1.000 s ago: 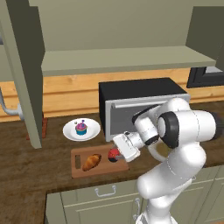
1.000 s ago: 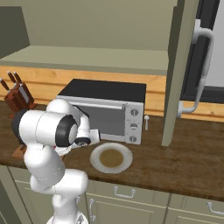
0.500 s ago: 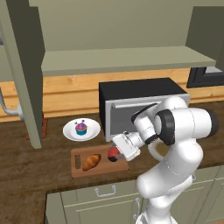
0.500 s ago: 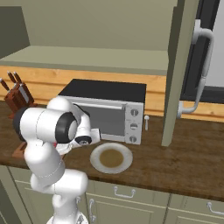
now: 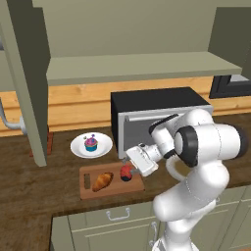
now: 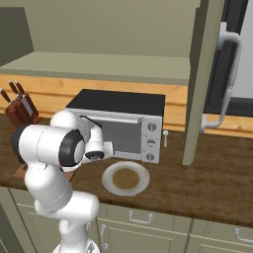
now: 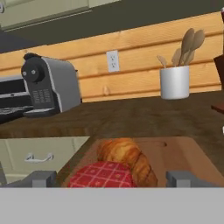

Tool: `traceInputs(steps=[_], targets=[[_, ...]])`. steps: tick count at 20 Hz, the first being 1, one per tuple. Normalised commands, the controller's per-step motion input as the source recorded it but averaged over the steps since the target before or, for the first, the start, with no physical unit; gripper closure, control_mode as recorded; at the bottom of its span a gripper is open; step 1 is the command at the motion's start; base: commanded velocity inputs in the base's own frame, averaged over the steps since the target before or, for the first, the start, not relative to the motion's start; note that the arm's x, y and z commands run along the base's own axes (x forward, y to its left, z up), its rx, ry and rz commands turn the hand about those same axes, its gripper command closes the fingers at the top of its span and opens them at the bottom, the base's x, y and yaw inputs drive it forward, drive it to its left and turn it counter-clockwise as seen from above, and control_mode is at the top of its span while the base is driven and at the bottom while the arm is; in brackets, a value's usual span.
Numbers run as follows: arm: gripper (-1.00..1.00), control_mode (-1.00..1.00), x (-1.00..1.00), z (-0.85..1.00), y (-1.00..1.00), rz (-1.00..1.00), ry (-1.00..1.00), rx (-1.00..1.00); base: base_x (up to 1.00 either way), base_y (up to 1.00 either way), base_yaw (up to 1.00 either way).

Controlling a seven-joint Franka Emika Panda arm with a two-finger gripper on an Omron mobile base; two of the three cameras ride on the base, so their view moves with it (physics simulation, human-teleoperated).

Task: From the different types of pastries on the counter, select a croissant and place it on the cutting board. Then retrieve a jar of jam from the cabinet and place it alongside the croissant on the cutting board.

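Observation:
The wooden cutting board (image 5: 93, 192) lies on the dark counter in front of the microwave. A golden croissant (image 5: 102, 181) rests on it, and the jam jar (image 5: 126, 172) with its red checked lid stands just to the croissant's right. My gripper (image 5: 132, 165) hovers at the jar, right above the board's right end. In the hand view the jar lid (image 7: 103, 175) sits low between my fingertips (image 7: 39, 178), with clear gaps on both sides, and the croissant (image 7: 129, 157) lies right behind it on the board (image 7: 186, 153). The gripper (image 7: 113, 179) is open.
A white plate with a cupcake (image 5: 91, 145) sits behind the board. The microwave (image 5: 157, 122) stands close behind my hand. An open cabinet door (image 5: 29, 83) hangs at the left. A grey appliance (image 7: 50, 85) and a utensil cup (image 7: 175, 81) stand by the wall. A brown-filled plate (image 6: 125, 178) lies right of the arm.
The hand has stayed over the board's right end. Croissant and jam jar lie where they were.

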Motion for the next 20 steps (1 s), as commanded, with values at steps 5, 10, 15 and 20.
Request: traceInputs(steps=[5,10,15,20], targets=[[-1.00,-1.00,-0.41,0.46,-0.06,0.00,-0.02,0.00,0.00,0.00,0.00],[-1.00,-1.00,-0.73,0.29,-0.06,0.00,-0.09,0.00,0.00,0.00,0.00],[-1.00,-1.00,-0.47,0.22,-0.02,0.00,-0.11,0.00,0.00,0.00,0.00],[-1.00,-1.00,-0.44,0.34,0.00,0.00,-0.15,0.00,0.00,0.00,0.00]])
